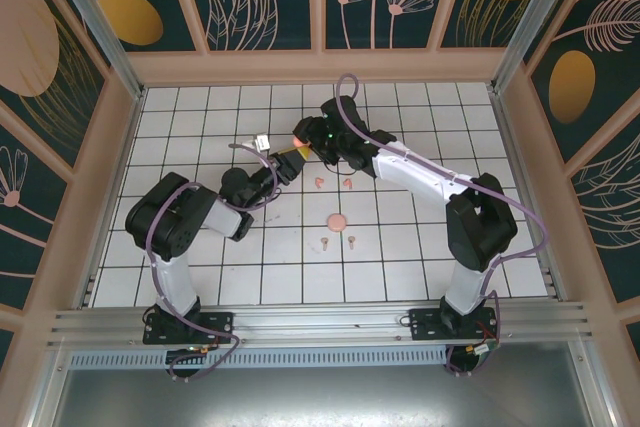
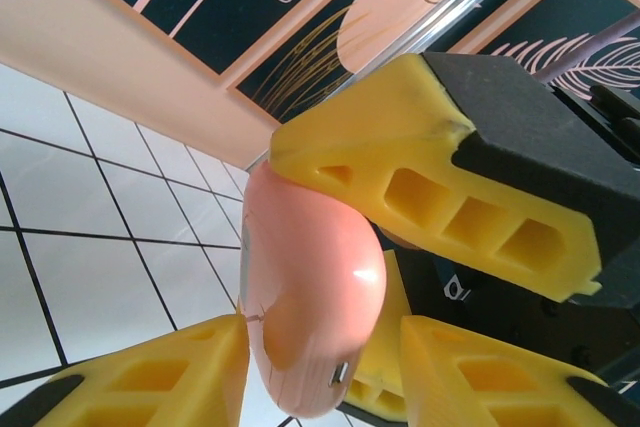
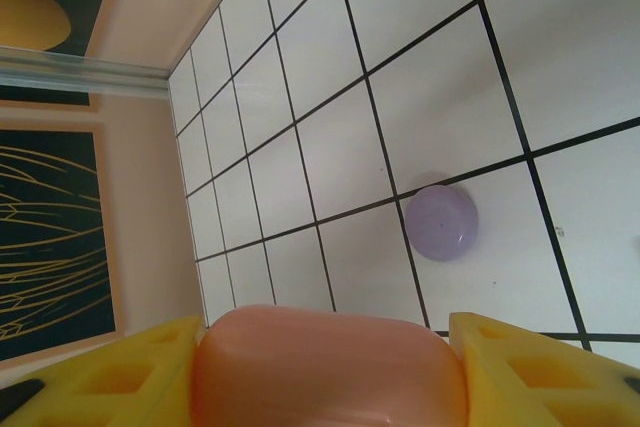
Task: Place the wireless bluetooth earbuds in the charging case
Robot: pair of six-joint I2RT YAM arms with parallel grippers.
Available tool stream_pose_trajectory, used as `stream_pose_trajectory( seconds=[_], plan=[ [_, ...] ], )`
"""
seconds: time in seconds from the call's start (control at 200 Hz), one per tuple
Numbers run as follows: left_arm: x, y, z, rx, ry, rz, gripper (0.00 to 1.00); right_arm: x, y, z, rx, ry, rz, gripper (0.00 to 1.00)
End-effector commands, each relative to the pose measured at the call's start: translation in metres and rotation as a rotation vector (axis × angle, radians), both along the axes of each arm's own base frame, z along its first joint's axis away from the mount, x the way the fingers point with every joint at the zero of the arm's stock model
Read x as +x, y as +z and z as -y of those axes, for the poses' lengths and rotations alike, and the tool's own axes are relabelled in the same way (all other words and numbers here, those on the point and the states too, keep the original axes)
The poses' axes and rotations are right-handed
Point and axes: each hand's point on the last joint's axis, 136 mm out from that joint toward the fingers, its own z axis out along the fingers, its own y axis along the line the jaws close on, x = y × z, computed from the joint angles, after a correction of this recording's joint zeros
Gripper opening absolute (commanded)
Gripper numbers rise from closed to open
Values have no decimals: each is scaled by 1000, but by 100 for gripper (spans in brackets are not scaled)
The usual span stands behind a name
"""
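Right gripper [image 3: 330, 387] is clamped on the coral-pink charging case [image 2: 310, 287], a pad on each side, holding it up over the far tiles [image 1: 230, 107]. Left gripper [image 2: 322, 335] flanks the same case with narrow jaws; can't tell if it's actually gripping. Risk: two arms on one glossy rounded shell, so any mismatch in pull twists it or pops it free. Lid looks closed, so nothing goes in yet. Coral-pink earbuds [image 1: 319, 183] lie loose just beside the meeting point, pale pink earbuds [image 1: 325, 242] closer to the bases; a dropped case scatters them
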Motion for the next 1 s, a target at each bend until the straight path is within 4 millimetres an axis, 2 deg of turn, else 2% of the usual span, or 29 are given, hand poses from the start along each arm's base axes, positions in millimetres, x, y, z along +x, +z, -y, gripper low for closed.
stream_pose_trajectory(
  seconds=[0.0, 0.255, 0.525, 0.566, 0.656, 0.731, 0.826, 0.901, 0.996],
  plan=[
    [1, 22, 1, -52, 10, 91, 39, -2, 21, -6, 51, 12, 39, 50],
    [3, 22, 1, -60, 15, 100, 20, -2, 21, -6, 52, 15, 41, 49],
    [4, 28, 2, -80, 10, 115, 5, -4, 22, -5, 55, 15, 44, 50],
    [3, 29, 2, -85, 7, 118, 1, -3, 25, -4, 59, 15, 48, 53],
    [2, 32, 1, -96, 1, 117, 0, 0, 31, -2, 64, 8, 62, 69],
    [0, 33, 1, -105, -4, 113, 0, 6, 42, 6, 74, -16, 86, 75],
    [-3, 34, 1, -106, -18, 101, 0, 10, 59, 24, 76, -45, 135, 77],
    [-6, 34, 2, -94, -32, 88, 0, 7, 69, 38, 55, -51, 172, 77],
    [-9, 31, 8, -45, -77, 67, 0, -2, 70, 59, 2, -39, 219, 77]
  ],
)
